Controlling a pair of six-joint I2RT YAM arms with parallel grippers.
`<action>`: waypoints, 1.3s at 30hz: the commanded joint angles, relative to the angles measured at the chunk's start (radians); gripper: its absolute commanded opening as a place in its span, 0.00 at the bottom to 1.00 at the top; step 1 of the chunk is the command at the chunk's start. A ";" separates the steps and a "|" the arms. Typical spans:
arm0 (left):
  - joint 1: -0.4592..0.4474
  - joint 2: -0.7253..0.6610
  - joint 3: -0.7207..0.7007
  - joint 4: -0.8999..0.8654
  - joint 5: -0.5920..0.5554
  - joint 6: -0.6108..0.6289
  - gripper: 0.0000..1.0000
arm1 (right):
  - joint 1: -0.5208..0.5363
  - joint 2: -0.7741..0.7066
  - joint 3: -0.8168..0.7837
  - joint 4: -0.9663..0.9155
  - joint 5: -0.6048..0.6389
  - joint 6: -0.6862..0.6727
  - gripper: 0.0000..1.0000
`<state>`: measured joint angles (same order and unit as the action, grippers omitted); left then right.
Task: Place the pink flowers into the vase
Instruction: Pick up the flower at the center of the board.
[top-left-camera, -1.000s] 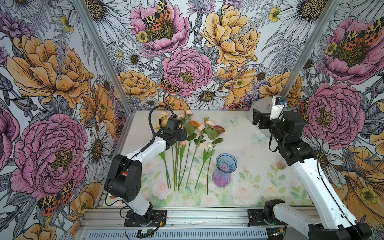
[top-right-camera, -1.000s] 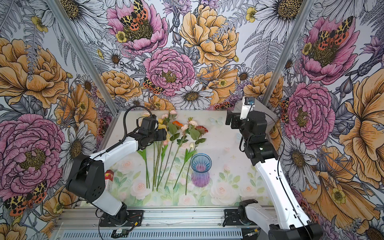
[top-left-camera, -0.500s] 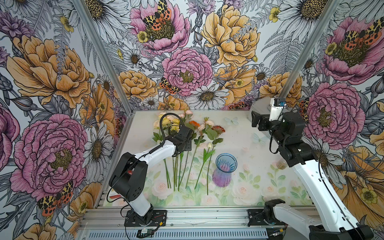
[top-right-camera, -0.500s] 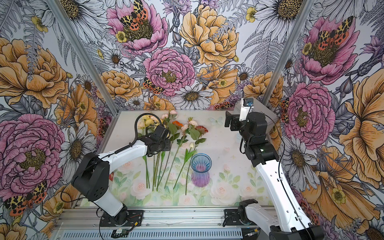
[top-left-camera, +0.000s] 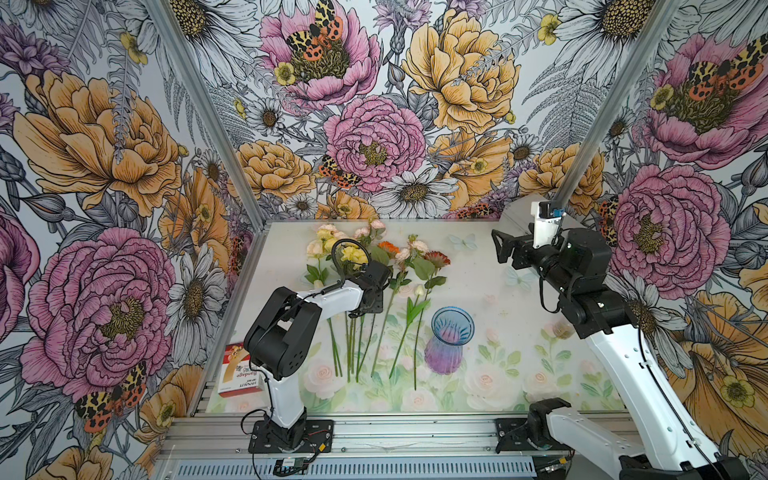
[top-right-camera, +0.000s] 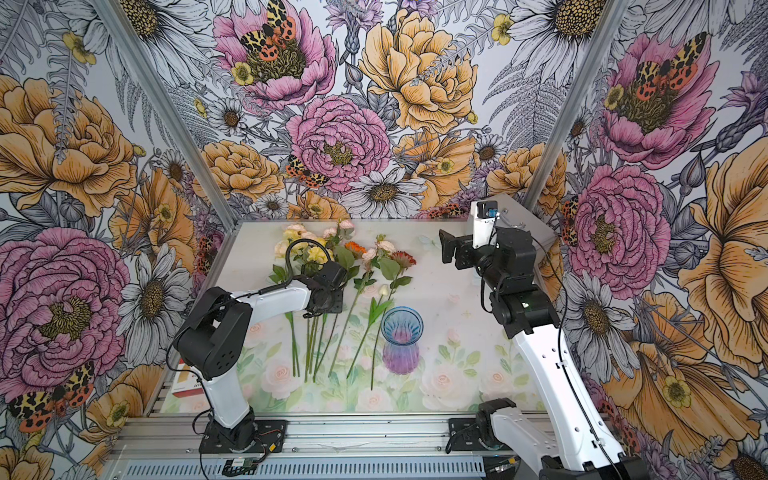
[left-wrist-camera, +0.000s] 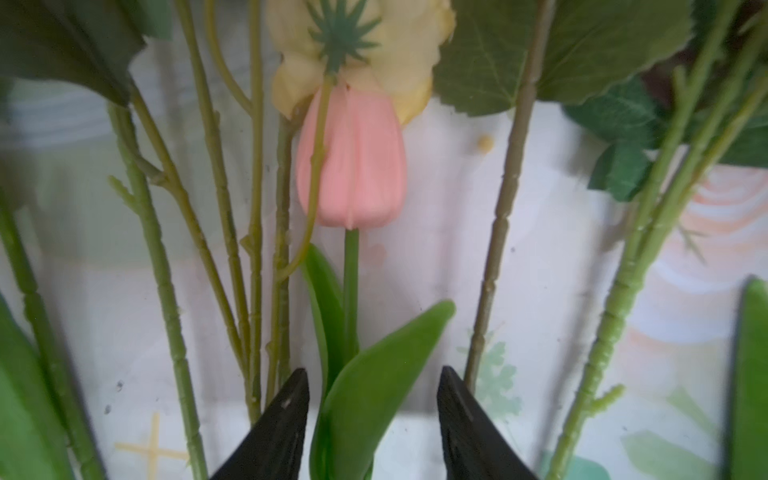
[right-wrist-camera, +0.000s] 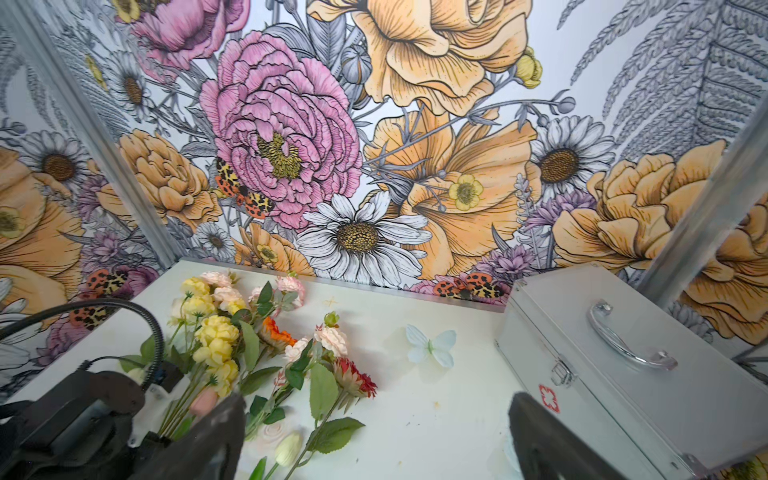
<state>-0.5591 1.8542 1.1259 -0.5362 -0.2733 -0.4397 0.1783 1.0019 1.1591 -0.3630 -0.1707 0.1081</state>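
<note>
While I am looking down in both top views, vase: it is standing upright on the table, just beside the stem ends.
Top views, pink flowers: they are lying flat among yellow blooms, heads toward the back wall.
Top views, left gripper: it is hanging low over the stems, fingertips hidden.
Top views, right gripper: it is hovering high, well apart from the flowers.
Left wrist view, tulip: it is lying on the table, with the black fingers standing apart on either side of its leaves.
Right wrist view, right gripper: its fingers are spreading wide around nothing, near a metal case.
</note>
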 joint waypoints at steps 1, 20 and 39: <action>-0.006 0.012 0.016 -0.003 -0.001 -0.001 0.49 | 0.010 -0.015 -0.003 0.003 -0.168 -0.020 1.00; -0.007 0.000 0.006 -0.003 0.003 -0.030 0.21 | 0.028 0.018 0.032 0.004 -0.220 -0.022 1.00; 0.086 -0.376 0.095 -0.028 0.165 0.009 0.07 | 0.042 0.023 0.057 0.006 -0.250 -0.007 1.00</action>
<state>-0.4965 1.5570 1.1553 -0.5709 -0.1902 -0.4637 0.2111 1.0180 1.1683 -0.3641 -0.3874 0.1032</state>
